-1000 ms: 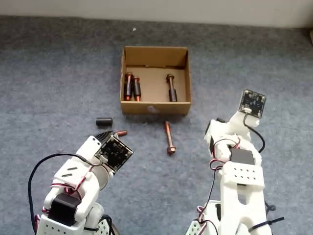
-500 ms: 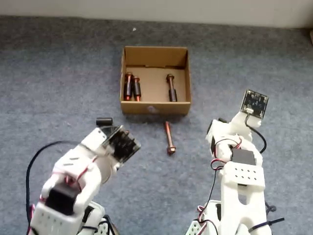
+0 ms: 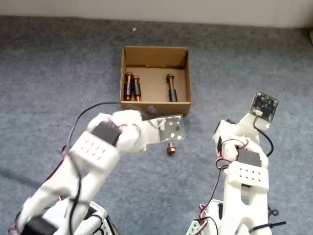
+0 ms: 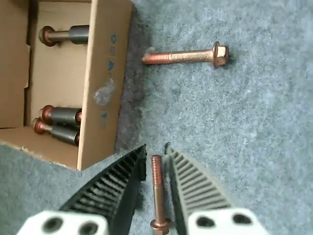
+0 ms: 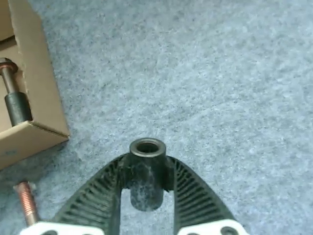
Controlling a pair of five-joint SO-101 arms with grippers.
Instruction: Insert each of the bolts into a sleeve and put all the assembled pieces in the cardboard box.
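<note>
My left gripper is empty, above a copper bolt lying on the carpet beside the cardboard box. A second copper bolt lies loose on the carpet ahead of it; in the high view only its head peeks out below my left arm. My right gripper is shut on a black sleeve, whose open bore faces up toward the wrist camera. The cardboard box holds three assembled pieces.
Grey carpet covers the whole work area. My right arm stands to the right of the box. The box corner and the tip of the loose bolt lie off to one side of the held sleeve.
My left arm has swung from the near left across to the middle, in front of the box, covering most of the loose bolt. The right arm shifted slightly right.
</note>
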